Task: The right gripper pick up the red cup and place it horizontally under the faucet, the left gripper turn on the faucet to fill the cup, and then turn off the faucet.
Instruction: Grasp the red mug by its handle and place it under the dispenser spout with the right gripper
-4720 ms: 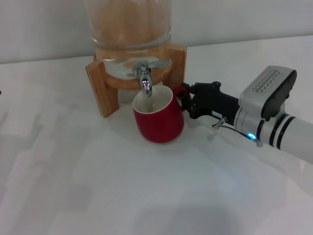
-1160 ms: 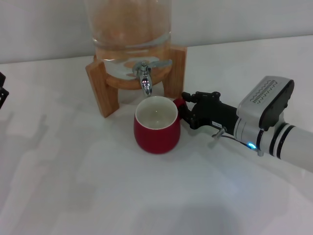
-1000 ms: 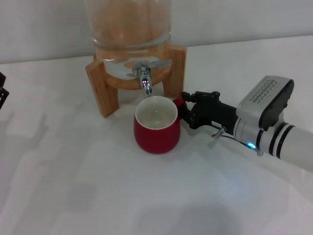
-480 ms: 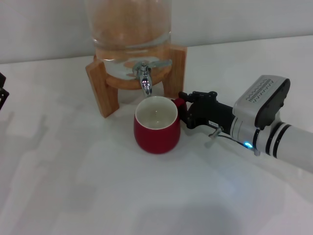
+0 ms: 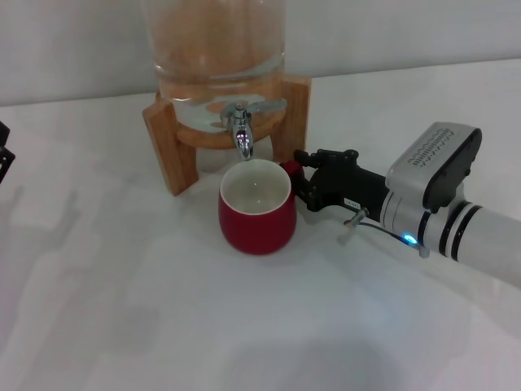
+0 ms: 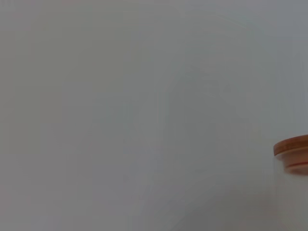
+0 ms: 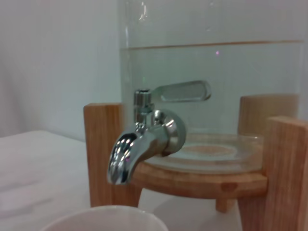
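The red cup (image 5: 254, 220) stands upright on the white table, its cream inside showing, its rim just below the spout of the chrome faucet (image 5: 241, 130). My right gripper (image 5: 299, 181), on the arm with the blue light, reaches in from the right and is part open around the cup's small red handle (image 5: 290, 169). In the right wrist view the faucet (image 7: 144, 144) is close, its flat lever (image 7: 185, 90) lies level, and the cup's rim (image 7: 106, 219) shows below the spout. No water runs. A black part of my left gripper (image 5: 3, 155) shows at the far left edge.
The glass dispenser (image 5: 216, 41) sits in a wooden stand (image 5: 167, 147) right behind the cup. The left wrist view shows a plain wall and the edge of the dispenser's wooden lid (image 6: 293, 147). White table (image 5: 163, 326) lies in front.
The cup, tilted 4.7 s ago, now stands upright. In the last half second my right gripper and the cup have shifted slightly left, under the spout.
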Robot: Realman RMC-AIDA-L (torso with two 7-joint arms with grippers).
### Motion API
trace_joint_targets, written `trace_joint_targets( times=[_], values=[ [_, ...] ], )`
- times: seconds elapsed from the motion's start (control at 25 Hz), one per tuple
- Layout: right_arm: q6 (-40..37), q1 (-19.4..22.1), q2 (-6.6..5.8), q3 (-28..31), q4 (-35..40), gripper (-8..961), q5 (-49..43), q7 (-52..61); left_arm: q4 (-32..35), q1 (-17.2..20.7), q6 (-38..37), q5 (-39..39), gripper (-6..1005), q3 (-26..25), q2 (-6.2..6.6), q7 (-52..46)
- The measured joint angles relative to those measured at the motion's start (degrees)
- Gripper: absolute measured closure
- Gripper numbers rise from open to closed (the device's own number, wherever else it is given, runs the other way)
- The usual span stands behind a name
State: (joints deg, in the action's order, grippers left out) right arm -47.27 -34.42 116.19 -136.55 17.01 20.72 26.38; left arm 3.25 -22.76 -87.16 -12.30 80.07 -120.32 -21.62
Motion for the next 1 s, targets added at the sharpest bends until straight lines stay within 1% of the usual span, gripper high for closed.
trace_joint_targets(
  times=[1.0],
  values=[
    [1.26, 0.00, 0.00, 1.86, 0.12, 672, 0.00, -0.21, 0.00, -0.40, -0.03, 0.00, 119, -0.01, 0.00, 0.00]
  ],
)
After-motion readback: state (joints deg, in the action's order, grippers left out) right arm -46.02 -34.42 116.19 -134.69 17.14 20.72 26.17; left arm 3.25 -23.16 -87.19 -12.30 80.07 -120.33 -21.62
